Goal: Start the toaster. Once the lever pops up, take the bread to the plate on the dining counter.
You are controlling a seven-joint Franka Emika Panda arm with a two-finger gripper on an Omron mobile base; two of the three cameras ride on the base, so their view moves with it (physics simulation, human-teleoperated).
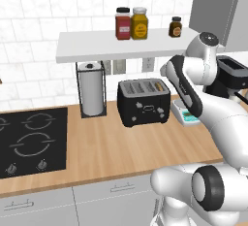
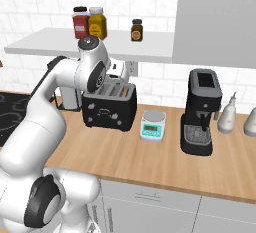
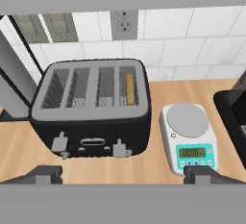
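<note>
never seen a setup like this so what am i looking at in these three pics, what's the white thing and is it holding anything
The white thing is a jointed robot arm. Two pictures come from cameras behind it, one on its left and one on its right. The third comes from a camera on its hand, looking down past the claw, which is open and holds nothing.

On the light wood worktop stand a black boxy toaster with a silver-grey top, a small white kitchen scale, a tall black coffee machine, a paper towel roll in a black wire stand and a black cooktop. A thin golden-brown bread slice sits in the toaster's rightmost slot. Three spice jars sit on the white shelf above.
</note>
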